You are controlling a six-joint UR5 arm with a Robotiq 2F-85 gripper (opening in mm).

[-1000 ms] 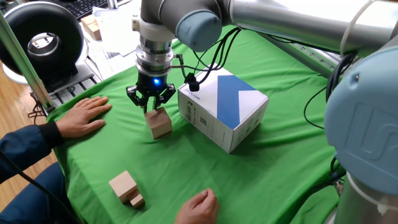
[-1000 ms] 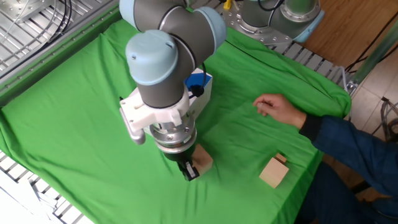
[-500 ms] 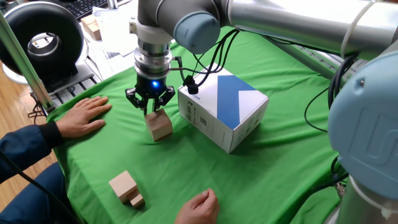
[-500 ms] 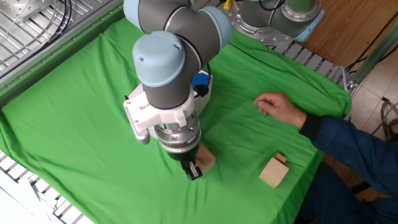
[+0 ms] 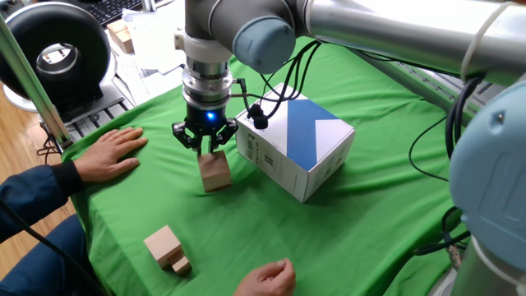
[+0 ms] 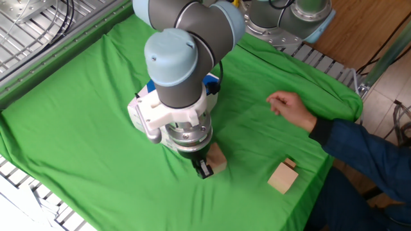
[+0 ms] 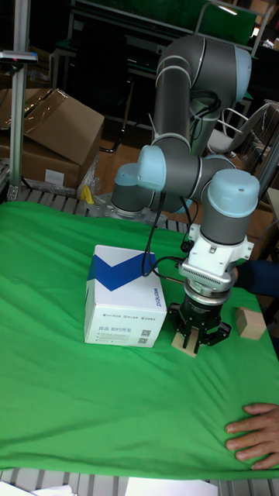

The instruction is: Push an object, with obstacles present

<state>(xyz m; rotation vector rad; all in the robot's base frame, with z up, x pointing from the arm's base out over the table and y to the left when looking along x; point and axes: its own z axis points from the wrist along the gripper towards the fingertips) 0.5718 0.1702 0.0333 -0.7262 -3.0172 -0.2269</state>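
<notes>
The object, a small light-tan wooden cube [image 5: 215, 171] [image 6: 217, 158] [image 7: 184, 344], rests on the green cloth just left of the obstacle, a large white box with a blue diagonal band [image 5: 296, 144] [image 7: 124, 306]. My gripper [image 5: 207, 147] [image 6: 204, 171] [image 7: 194, 342] points straight down with its fingertips partly open, pressed against the cube's far side and holding nothing. In the other fixed view the arm hides nearly all of the box; only its white left end and bits of blue show.
A larger tan block with a tiny block beside it [image 5: 164, 245] [image 6: 283, 176] [image 7: 250, 322] lies near the cloth's front edge. One human hand [image 5: 111, 152] [image 6: 289, 106] rests flat on the cloth left of the cube. Another hand [image 5: 267, 279] [image 7: 256, 425] is at the front edge.
The gripper and the cube have slid a short way together toward the front of the cloth, alongside the box. The hand at the front edge shifted slightly.
</notes>
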